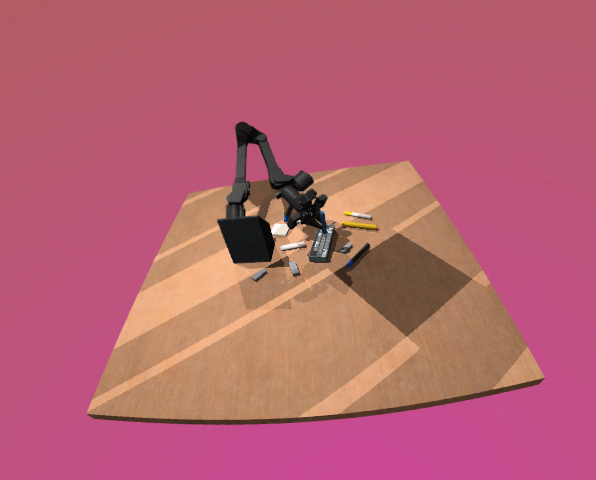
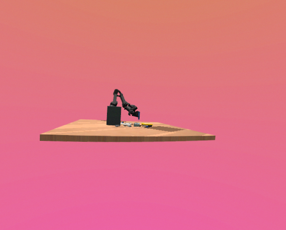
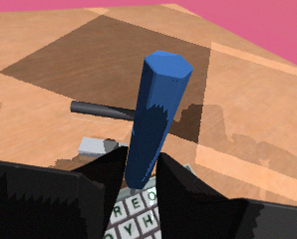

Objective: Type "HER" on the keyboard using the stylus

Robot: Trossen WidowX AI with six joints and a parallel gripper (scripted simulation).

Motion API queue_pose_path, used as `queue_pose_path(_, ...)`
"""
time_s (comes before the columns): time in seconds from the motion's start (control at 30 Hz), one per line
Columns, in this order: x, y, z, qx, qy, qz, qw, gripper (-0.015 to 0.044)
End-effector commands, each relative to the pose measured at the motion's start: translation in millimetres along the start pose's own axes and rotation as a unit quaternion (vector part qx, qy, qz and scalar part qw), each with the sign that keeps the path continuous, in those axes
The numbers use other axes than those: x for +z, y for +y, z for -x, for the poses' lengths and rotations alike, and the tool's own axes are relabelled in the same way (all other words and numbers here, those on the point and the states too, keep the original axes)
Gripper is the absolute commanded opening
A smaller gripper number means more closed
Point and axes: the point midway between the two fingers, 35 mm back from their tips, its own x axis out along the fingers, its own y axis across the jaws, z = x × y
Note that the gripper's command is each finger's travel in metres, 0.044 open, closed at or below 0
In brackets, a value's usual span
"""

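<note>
The blue stylus [image 1: 322, 222] [image 2: 138, 115] [image 3: 158, 110] is held nearly upright, point down. My gripper [image 1: 319, 223] [image 2: 138, 114] [image 3: 143, 156] is shut on it. The grey keyboard [image 1: 321, 246] [image 2: 137, 124] with white keys lies on the desk below. In the exterior view there is a gap between the stylus's lower end and the keyboard. In the wrist view the lower end shows just above the E key [image 3: 134, 203], with the R key [image 3: 118, 211] to its left and the H key [image 3: 148, 220] below. My fingers hide many of the other keys.
Beside the keyboard lie a grey block [image 1: 345, 248] [image 3: 94, 145], a black-and-blue marker [image 1: 358, 255] [image 3: 96, 109], a yellow pen [image 1: 359, 225] and a yellow-and-white pen [image 1: 357, 214]. A white pen [image 1: 292, 246], a white block [image 1: 279, 229] and a black box [image 1: 246, 240] [image 2: 113, 115] are on the other side.
</note>
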Motion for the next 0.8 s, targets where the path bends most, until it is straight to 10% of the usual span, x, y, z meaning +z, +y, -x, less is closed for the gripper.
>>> queue_pose_path(0.0,1,10,6,0.003,-0.003,-0.002,1.000,0.0000)
queue_pose_path(0.77,-20,10,-7,0.003,-0.002,-0.002,1.000,0.0081)
